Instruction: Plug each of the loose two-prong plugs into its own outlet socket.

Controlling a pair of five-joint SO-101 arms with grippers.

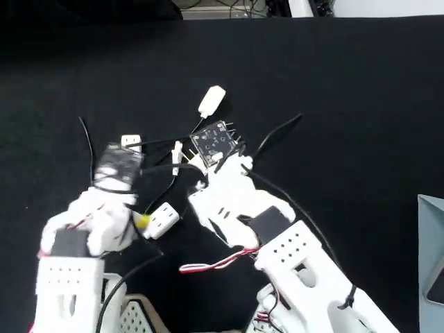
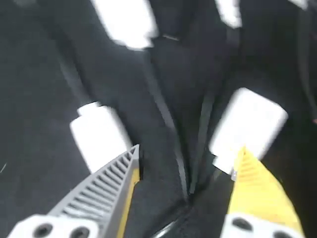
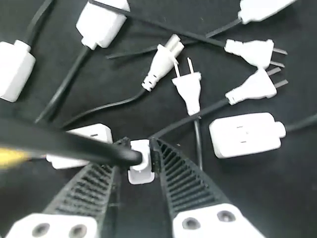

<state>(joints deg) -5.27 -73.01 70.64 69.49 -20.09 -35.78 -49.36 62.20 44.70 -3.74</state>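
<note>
Plugs (image 3: 188, 91) glossy white plastic (prongs (image 3: 189, 64) bare metal); cloth (image 1: 347, 83) matt black.

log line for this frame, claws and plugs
left claw: open, over black cords | right claw: shut on white cord end | two-prong plug: loose, not in outlet socket

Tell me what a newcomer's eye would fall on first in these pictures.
The right tool clamps a small white block just above the black table. Near it lie loose two-prong plugs and a white socket. The left tool hangs open over black cords.
</note>
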